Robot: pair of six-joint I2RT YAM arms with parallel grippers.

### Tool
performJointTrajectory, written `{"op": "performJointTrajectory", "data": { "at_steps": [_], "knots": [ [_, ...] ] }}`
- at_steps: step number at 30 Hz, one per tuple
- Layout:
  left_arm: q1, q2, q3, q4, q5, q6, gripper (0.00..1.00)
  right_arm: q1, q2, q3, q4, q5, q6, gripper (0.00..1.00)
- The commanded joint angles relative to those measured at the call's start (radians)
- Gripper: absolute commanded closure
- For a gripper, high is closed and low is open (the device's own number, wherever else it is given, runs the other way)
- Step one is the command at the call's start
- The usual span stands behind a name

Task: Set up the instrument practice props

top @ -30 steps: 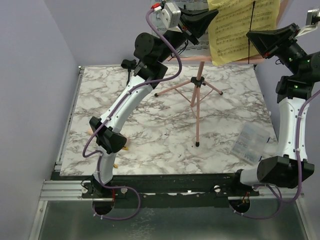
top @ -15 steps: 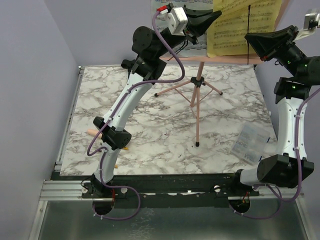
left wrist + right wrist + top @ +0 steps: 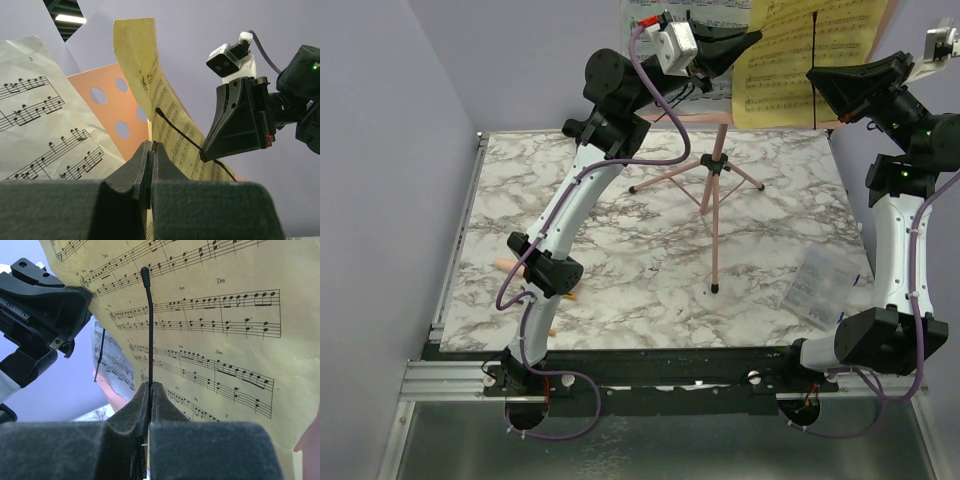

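Note:
The pink music-stand desk (image 3: pixel 685 117) stands on its pink tripod pole (image 3: pixel 716 215) at the back of the table. A yellow sheet-music page (image 3: pixel 790 50) leans on it, and a white page (image 3: pixel 638 12) sits to its left. My left gripper (image 3: pixel 752 38) is shut on the yellow page's left edge (image 3: pixel 145 65); its jaws (image 3: pixel 151 147) pinch the paper. My right gripper (image 3: pixel 812 75) is shut on the thin black page-holder wire (image 3: pixel 149 325) that lies over the yellow page (image 3: pixel 225 340). I cannot clearly make out the toy microphone or the mic stand.
A clear plastic box (image 3: pixel 818 283) lies at the table's right front. Yellow-handled pliers (image 3: pixel 570 296) lie partly hidden under the left arm's elbow, with a beige tip (image 3: pixel 500 262) showing beside it. The tripod's feet spread over the back middle of the table.
The left gripper has hardly moved and still holds the yellow page's edge. The page sits about as high as before. The right gripper has edged sideways a little.

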Motion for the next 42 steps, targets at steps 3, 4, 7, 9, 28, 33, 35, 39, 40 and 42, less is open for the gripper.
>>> {"op": "performJointTrajectory", "data": {
  "at_steps": [3,4,7,9,28,33,35,39,40,42],
  "knots": [
    [-0.001,0.029,0.043,0.05,0.005,0.001,1.0,0.015,0.011,-0.005,0.016,-0.06,0.006,0.99],
    [0.0,0.032,0.045,0.053,0.002,0.002,1.0,0.015,0.014,-0.001,0.012,-0.06,0.004,0.97],
    [0.0,0.033,0.05,0.059,-0.006,0.003,1.0,0.016,0.014,-0.001,0.009,-0.054,0.002,0.86],
    [-0.001,0.032,0.052,0.061,-0.008,-0.003,1.0,0.018,0.011,-0.007,0.008,-0.046,0.003,0.79],
    [0.0,-0.185,-0.194,0.068,-0.121,-0.126,0.29,0.02,-0.119,-0.006,-0.351,0.196,-0.12,0.34],
    [0.001,-0.301,-0.351,0.066,-0.145,-0.209,0.18,0.02,-0.15,0.092,-0.679,0.354,-0.267,0.26],
    [0.001,-0.352,-0.414,0.064,-0.161,-0.26,0.15,0.02,-0.167,0.114,-0.8,0.433,-0.323,0.25],
    [0.001,-0.438,-0.539,0.056,-0.164,-0.376,0.11,0.019,-0.194,0.127,-0.905,0.556,-0.402,0.23],
    [0.001,-0.454,-0.573,0.056,-0.161,-0.406,0.11,0.02,-0.191,0.138,-0.942,0.578,-0.418,0.23],
    [0.002,-0.482,-0.627,0.055,-0.152,-0.472,0.11,0.018,-0.172,0.162,-0.998,0.624,-0.449,0.23]
  ]
}}
